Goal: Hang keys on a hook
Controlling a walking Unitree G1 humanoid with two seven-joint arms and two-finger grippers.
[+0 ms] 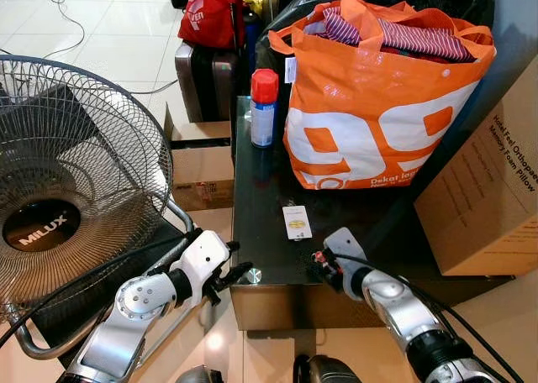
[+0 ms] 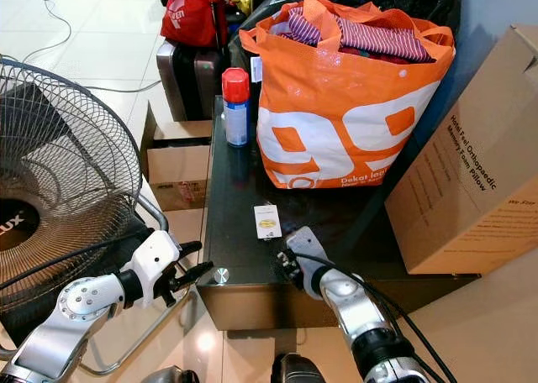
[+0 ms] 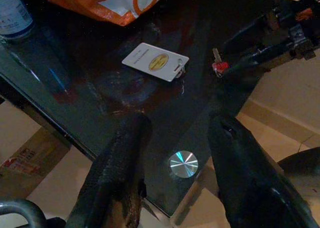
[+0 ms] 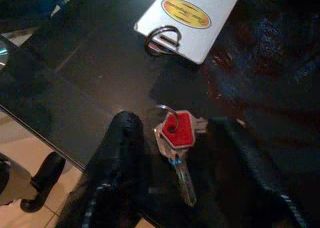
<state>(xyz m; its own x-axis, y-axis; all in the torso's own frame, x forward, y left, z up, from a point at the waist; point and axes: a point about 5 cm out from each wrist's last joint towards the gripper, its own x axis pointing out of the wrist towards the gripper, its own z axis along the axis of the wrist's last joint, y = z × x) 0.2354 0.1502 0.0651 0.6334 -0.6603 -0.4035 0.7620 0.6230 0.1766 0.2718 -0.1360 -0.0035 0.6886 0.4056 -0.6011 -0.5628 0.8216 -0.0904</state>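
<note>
Right tool (image 4: 165, 153) reaches low, fingers straddling keys (image 4: 177, 135) on table (image 4: 90, 73).

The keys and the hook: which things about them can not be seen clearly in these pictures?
- Hook: I cannot find one; where it hangs is unknown.
- Keys: right wrist view leaves unclear whether the right gripper pinches them or they lie between its fingers.
- White tag: print too small to read.
- Orange bag: contents mostly hidden by its wall.
</note>
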